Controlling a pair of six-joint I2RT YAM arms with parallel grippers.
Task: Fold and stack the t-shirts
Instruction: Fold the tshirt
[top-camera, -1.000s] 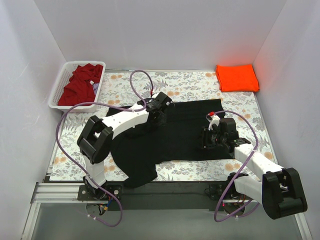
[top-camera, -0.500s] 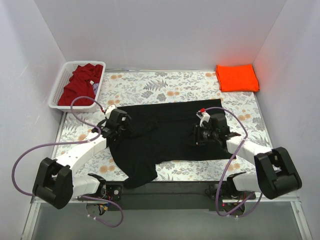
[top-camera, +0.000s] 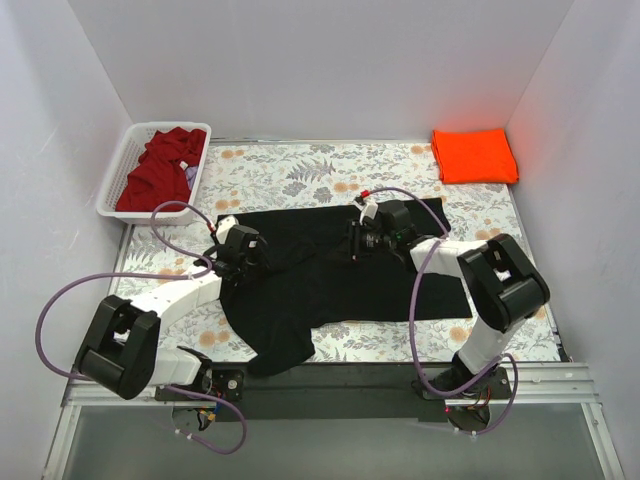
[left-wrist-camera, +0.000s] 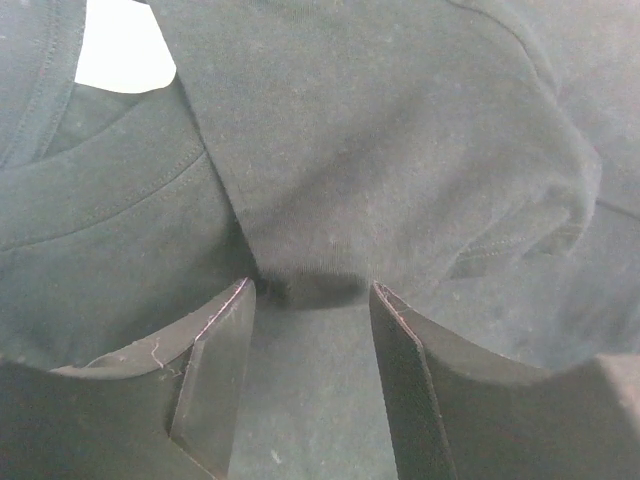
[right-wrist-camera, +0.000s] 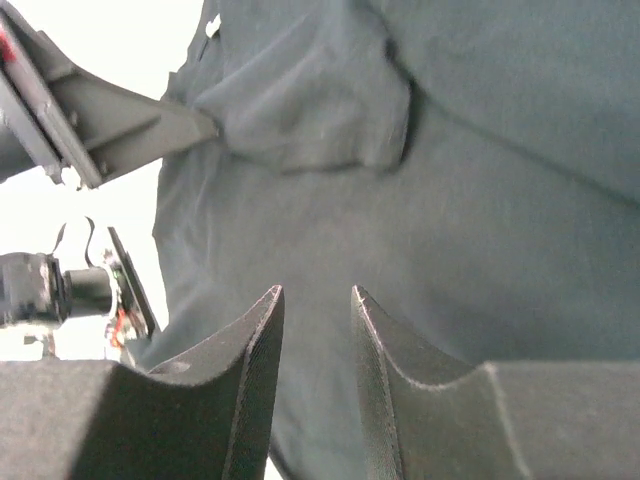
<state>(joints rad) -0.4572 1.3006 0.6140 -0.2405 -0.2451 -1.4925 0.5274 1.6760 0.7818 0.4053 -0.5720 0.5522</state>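
Note:
The black t-shirt (top-camera: 340, 285) lies spread across the middle of the table, with one sleeve hanging over the near edge. My left gripper (top-camera: 243, 264) rests low over its left part, open; in the left wrist view (left-wrist-camera: 310, 295) the collar (left-wrist-camera: 100, 190) and a folded sleeve (left-wrist-camera: 390, 150) lie just ahead of the fingertips. My right gripper (top-camera: 358, 243) hovers over the shirt's upper middle, open with a narrow gap (right-wrist-camera: 317, 292) and only flat cloth beneath. The orange t-shirt (top-camera: 474, 155) sits folded at the back right. The dark red t-shirt (top-camera: 155, 170) lies crumpled in the basket.
A white slatted basket (top-camera: 117, 170) stands at the back left corner. White walls close in the table on three sides. Purple cables loop from both arms over the floral tablecloth (top-camera: 270, 170). The left arm's gripper shows in the right wrist view (right-wrist-camera: 100, 120).
The left arm swung from the shirt's upper middle down to its left part. The right gripper travelled up and left across the shirt toward its centre, its jaws narrowing slightly.

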